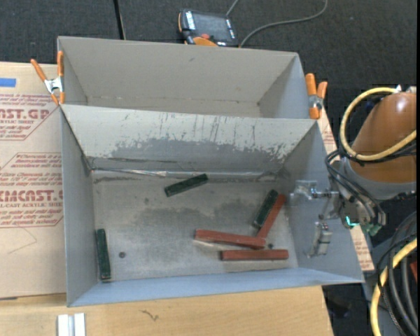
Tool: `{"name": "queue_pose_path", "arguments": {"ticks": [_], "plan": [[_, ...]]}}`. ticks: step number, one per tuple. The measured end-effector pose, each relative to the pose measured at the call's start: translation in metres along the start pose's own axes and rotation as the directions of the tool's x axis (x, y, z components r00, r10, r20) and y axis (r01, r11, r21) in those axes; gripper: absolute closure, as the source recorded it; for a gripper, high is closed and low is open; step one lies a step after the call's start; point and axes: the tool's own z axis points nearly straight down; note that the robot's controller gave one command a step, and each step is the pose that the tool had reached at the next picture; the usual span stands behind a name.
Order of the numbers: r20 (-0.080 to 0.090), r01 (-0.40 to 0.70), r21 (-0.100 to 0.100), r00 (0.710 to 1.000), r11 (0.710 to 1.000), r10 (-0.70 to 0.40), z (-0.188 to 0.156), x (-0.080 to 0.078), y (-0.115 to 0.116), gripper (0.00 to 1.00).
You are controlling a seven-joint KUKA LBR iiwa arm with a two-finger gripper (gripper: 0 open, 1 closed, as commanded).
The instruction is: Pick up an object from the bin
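My gripper (313,215) hangs over the bin's right wall, its two metal fingers standing apart with nothing between them. Nearest to it on the bin floor lie a short dark green bar (265,208) and a red-brown bar (273,217) leaning side by side. Just below them a red-brown bar (255,255) lies flat near the front wall, and another red-brown bar (228,239) lies to its left. The gripper touches none of them.
A dark green bar (186,185) lies towards the back of the floor, left of centre. Another dark green bar (102,253) lies along the left wall near the front corner. The arm comes in from the right, above the rim.
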Motion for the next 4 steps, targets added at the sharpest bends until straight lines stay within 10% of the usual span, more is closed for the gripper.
{"name": "queue_pose_path", "arguments": {"ticks": [1,2,3,4], "plan": [[0.019,-0.006,0.002,1.000,1.000,0.006,0.125,-0.003,0.031,0.00],[0.010,-0.004,0.002,1.000,1.000,0.004,0.122,-0.001,0.031,1.00],[0.019,-0.049,0.002,0.999,0.999,0.049,-0.131,-0.016,0.032,1.00],[0.010,-0.049,0.001,0.999,0.999,0.049,-0.127,-0.015,0.032,0.00]]}}
